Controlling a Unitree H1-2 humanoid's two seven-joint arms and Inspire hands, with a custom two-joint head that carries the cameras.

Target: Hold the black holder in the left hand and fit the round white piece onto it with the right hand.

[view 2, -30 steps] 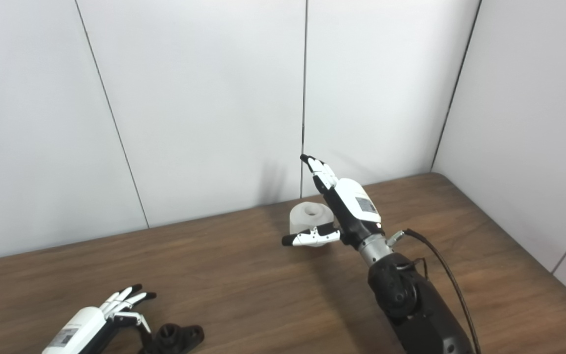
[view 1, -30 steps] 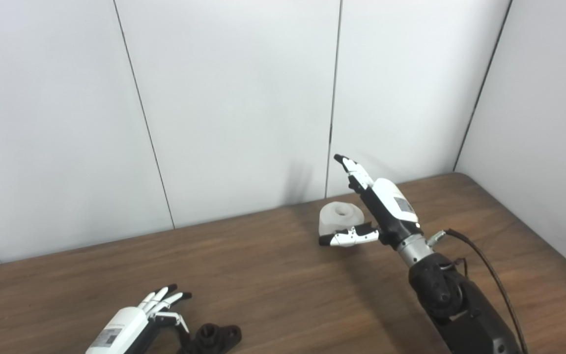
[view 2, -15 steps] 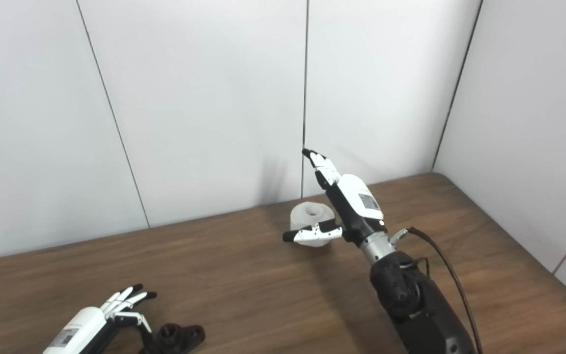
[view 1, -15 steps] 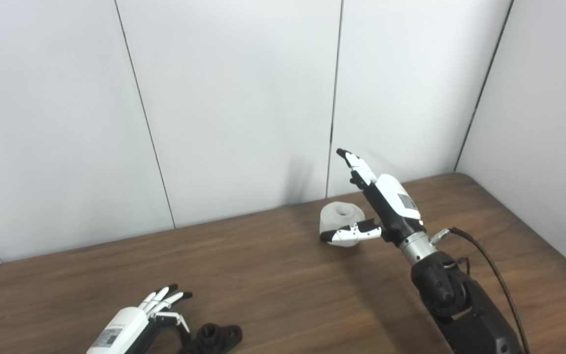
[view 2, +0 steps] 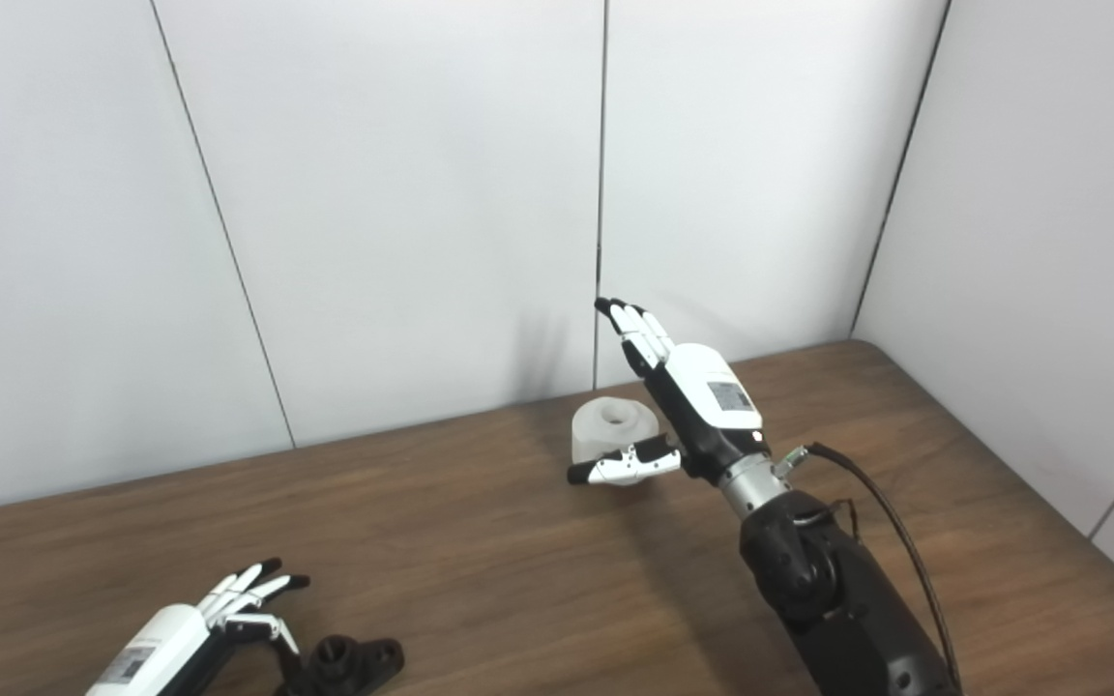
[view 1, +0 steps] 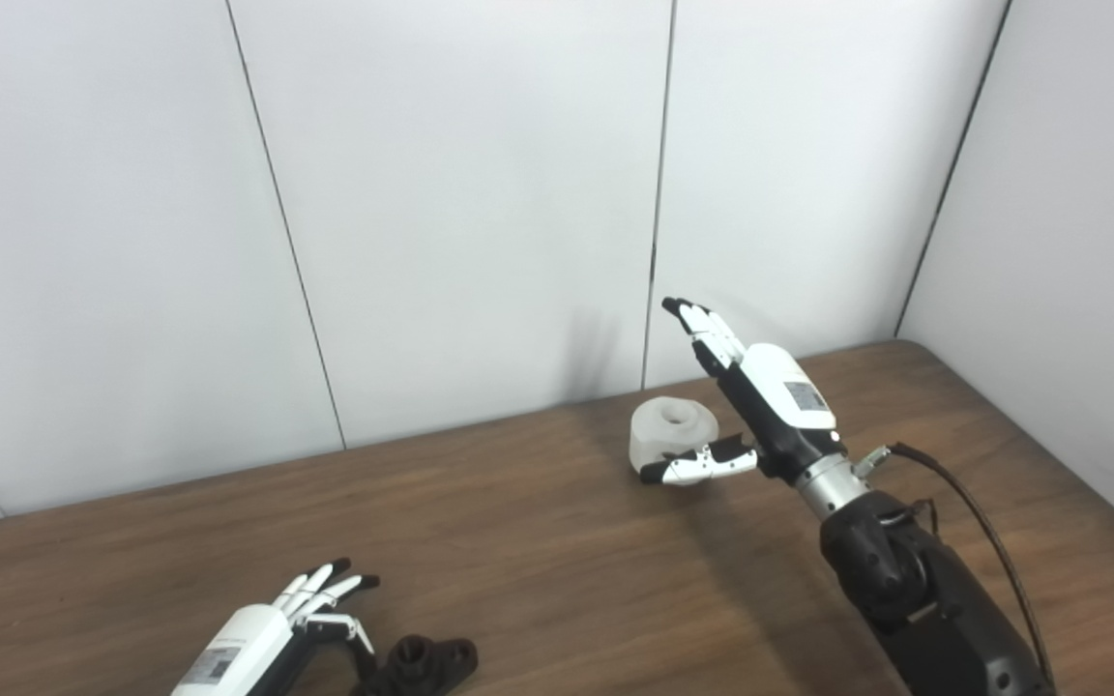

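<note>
White panelled walls (view 1: 470,213) met in a corner behind a brown wooden table (view 1: 538,541).

Right arm (view 1: 915,590) came in from the lower right, reaching up and away toward the back of the table. Right hand (view 1: 760,406) was raised, back of the hand facing right and upward, fingers (view 1: 702,329) straight, close together and pointing up toward the wall. Thumb (view 1: 692,468) stuck out to the left, well apart from the fingers. The hand held nothing.

Round white piece (view 1: 673,432) stood on the table near the back wall, hole in its top facing up. It sat in the gap between the raised fingers and the thumb; the thumb crossed in front of its lower edge. Contact could not be told.

Left hand (view 1: 272,633) lay low at the bottom left, fingers stretched forward and slightly spread, one bent down toward the right. Whether it gripped anything could not be told.

Black holder (view 1: 422,662) was just right of the bent finger's tip, at the frame's bottom edge. Whether the finger touched it could not be told.
</note>
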